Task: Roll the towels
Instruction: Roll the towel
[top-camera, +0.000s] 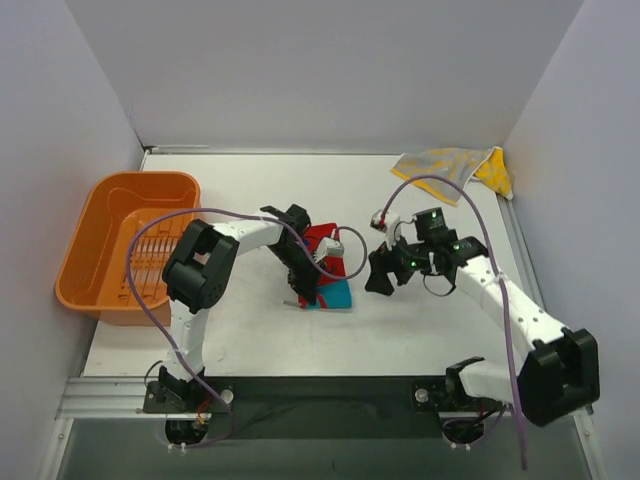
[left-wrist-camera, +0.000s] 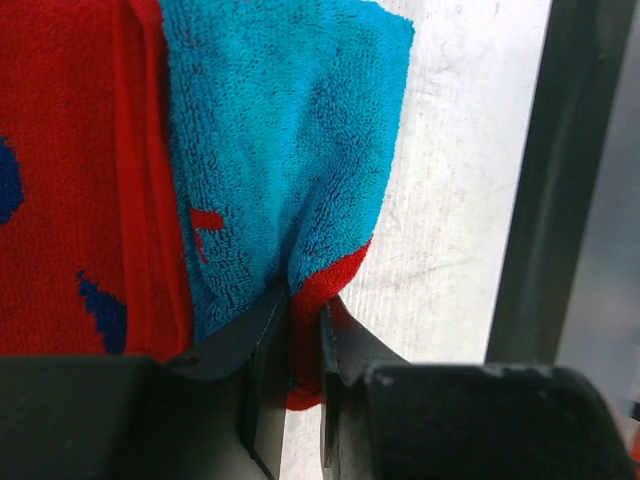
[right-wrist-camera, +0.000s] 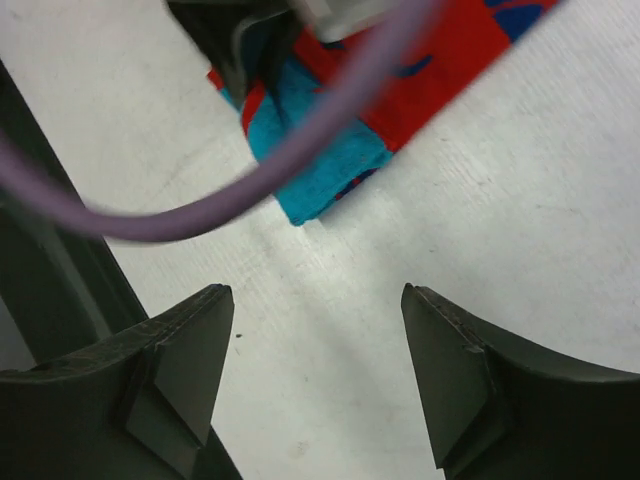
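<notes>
- The left gripper (left-wrist-camera: 305, 330) is pinching a bunched corner of the red-turquoise towel (left-wrist-camera: 280, 150), its jaws nearly closed on the cloth.
- The towel is lying bunched and folded at those jaws.
- The right gripper (right-wrist-camera: 318, 370) is hovering with jaws apart and empty. The towel's turquoise corner is lying ahead of it, apart, so the left arm is the nearer.
- The terry is looking thick and folded over, with dark blue shapes on the red.
- The yellow towel (top-camera: 455, 168) is lying crumpled, well apart from both pairs of jaws.
</notes>
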